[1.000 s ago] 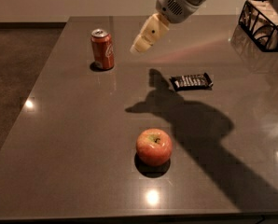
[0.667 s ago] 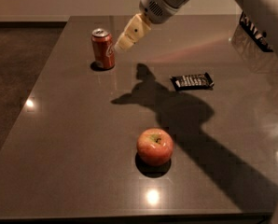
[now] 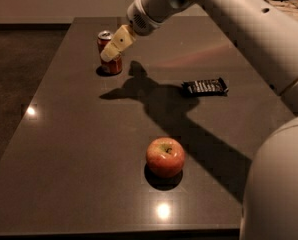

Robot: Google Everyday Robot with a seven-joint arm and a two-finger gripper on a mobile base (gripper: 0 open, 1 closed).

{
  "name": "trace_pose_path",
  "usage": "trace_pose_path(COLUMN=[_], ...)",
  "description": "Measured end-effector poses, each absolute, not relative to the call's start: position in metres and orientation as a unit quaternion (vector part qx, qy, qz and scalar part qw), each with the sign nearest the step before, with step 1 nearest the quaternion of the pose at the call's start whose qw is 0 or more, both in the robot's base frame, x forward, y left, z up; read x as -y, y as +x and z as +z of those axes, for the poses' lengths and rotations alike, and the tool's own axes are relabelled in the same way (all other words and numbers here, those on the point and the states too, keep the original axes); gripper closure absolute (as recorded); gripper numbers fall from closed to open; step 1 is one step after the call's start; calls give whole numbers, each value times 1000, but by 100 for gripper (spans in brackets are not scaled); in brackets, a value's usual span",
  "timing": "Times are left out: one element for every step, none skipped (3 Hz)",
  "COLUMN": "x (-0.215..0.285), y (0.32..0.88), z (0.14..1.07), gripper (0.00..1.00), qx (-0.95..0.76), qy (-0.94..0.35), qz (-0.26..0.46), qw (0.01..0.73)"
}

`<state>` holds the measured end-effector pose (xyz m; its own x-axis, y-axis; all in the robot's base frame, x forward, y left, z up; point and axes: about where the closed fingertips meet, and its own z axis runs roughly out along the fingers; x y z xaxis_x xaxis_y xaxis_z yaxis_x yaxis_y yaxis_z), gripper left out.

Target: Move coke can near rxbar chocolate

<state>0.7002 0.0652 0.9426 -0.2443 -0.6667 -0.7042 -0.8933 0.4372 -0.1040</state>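
The red coke can [image 3: 107,44] stands upright at the far left of the dark table. My gripper [image 3: 111,50] hangs right in front of the can and covers its middle; I cannot see contact. The rxbar chocolate [image 3: 205,87], a flat black bar with white lettering, lies to the right, well apart from the can. My white arm reaches in from the upper right.
A red-yellow apple [image 3: 165,156] sits near the front middle of the table [image 3: 64,149]. The arm's shadow falls across the table between the can and the bar. My robot's white body fills the right side of the view.
My gripper has moved left from above the table's middle to the coke can. The arm now fills more of the right side. The can, bar and apple stay put.
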Motion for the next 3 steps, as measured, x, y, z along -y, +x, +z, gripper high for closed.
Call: trace_pose_path(x=[-84, -102, -115], y=[712, 720, 727], z=[931, 924, 915], gripper=[0, 0, 0], qx=[-772, -769, -769], qy=[-497, -494, -491], qz=[175, 188, 195], qw=[355, 360, 360])
